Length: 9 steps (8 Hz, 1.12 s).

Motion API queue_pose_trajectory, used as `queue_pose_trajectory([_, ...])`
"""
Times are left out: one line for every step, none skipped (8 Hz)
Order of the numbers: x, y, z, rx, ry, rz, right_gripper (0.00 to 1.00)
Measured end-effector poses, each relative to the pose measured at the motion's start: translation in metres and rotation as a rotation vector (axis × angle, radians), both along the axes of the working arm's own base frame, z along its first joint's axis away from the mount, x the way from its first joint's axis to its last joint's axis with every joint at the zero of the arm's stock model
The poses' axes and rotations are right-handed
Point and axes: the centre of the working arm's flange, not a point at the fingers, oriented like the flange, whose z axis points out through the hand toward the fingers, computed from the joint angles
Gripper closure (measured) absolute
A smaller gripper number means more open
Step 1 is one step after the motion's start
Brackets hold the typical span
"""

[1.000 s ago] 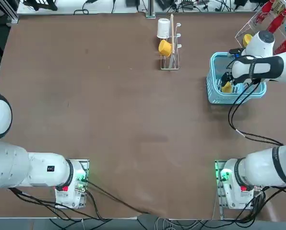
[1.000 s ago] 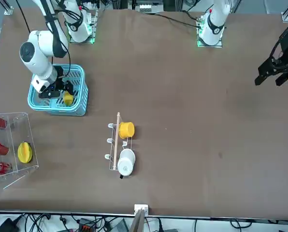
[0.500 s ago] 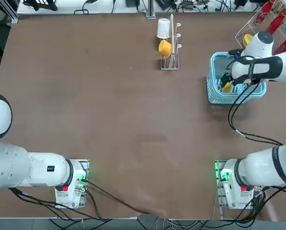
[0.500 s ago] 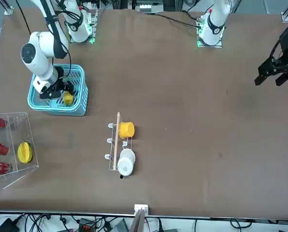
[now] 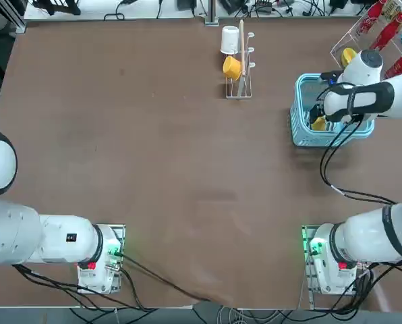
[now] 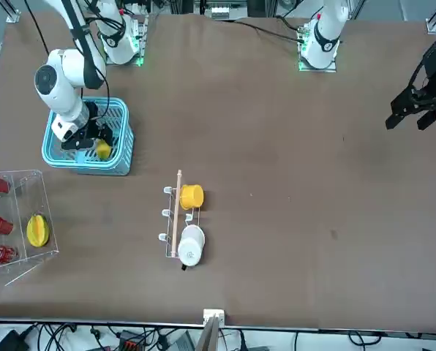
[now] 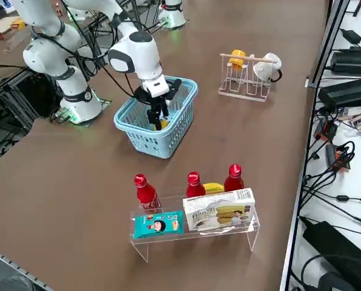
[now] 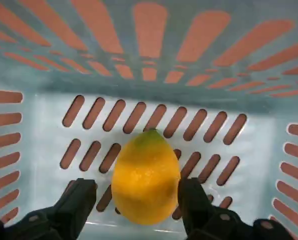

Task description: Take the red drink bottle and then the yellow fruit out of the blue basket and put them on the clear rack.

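Tool (image 8: 139,200) of the right arm sits wide open astride the yellow fruit (image 8: 145,176) inside the blue basket (image 8: 149,107).

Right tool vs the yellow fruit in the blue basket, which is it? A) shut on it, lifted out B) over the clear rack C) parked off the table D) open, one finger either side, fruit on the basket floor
D: the wrist view shows the right tool open, its fingers either side of the yellow fruit, which lies on the slotted floor of the blue basket.
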Motion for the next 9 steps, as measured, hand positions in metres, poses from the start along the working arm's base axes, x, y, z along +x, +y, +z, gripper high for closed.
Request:
queue_pose_trajectory([0.000, 0.000, -0.001, 0.000, 0.000, 0.000, 0.00])
queue_pose_trajectory([0.000, 0.000, -0.002, 0.000, -0.003, 0.000, 0.00])
queue_pose_trajectory([0.001, 0.000, -0.003, 0.000, -0.010, 0.000, 0.00])
queue_pose_trajectory([0.001, 0.000, -0.006, 0.000, -0.016, 0.001, 0.00])
queue_pose_trajectory([0.002, 0.000, -0.009, -0.001, -0.021, 0.001, 0.00])
queue_pose_trajectory([0.002, 0.000, -0.013, -0.001, -0.023, 0.001, 0.00])
queue_pose_trajectory([0.002, 0.000, -0.015, -0.001, -0.022, 0.001, 0.00])
queue_pose_trajectory([0.001, 0.000, -0.017, -0.001, -0.018, 0.001, 0.00])
queue_pose_trajectory([0.001, 0.000, -0.019, -0.001, -0.014, 0.001, 0.00])
